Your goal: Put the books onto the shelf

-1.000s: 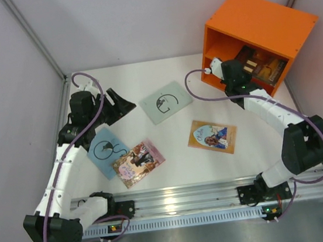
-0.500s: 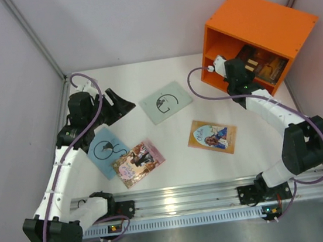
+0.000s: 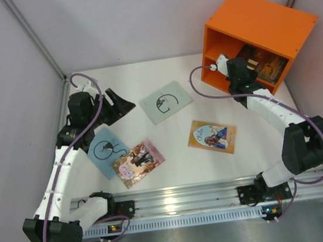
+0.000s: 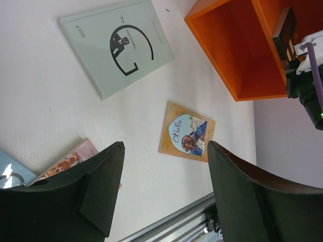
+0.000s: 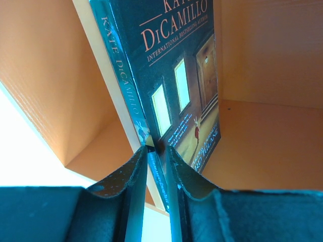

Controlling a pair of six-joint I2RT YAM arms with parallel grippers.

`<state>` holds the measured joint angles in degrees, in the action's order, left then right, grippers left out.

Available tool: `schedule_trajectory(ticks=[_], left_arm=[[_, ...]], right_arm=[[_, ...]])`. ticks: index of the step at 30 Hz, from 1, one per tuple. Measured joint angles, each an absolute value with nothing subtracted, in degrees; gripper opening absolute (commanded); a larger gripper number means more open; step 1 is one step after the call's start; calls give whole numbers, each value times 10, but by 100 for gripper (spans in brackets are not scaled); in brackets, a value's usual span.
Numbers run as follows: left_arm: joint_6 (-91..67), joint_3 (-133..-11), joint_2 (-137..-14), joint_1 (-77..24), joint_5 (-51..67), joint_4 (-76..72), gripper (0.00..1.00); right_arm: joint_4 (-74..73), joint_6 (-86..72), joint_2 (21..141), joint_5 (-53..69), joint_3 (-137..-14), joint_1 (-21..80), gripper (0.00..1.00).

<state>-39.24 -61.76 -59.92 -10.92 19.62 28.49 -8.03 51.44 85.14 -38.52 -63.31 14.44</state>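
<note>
Right fingers (image 5: 123,179) pinch thin dark-covered book (image 5: 176,75) inside bright orange box shelf (image 3: 261,20), upper right; left fingers (image 4: 96,186) open, empty; next: seat it and release.

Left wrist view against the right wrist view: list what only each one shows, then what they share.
Only the left wrist: the open left gripper, the pale green book, the orange-edged book and corners of the pink book and light blue book. Only the right wrist: the author's name on the dark book. Both: the right gripper, the dark book and the orange shelf.
</note>
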Motion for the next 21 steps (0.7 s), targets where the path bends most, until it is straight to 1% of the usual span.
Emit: schedule_trajectory(ticks=[21], left_arm=[[-390,-618,-599,-109,193,285,72]], right_arm=[[-60,514,860,-389,-633,133,20]])
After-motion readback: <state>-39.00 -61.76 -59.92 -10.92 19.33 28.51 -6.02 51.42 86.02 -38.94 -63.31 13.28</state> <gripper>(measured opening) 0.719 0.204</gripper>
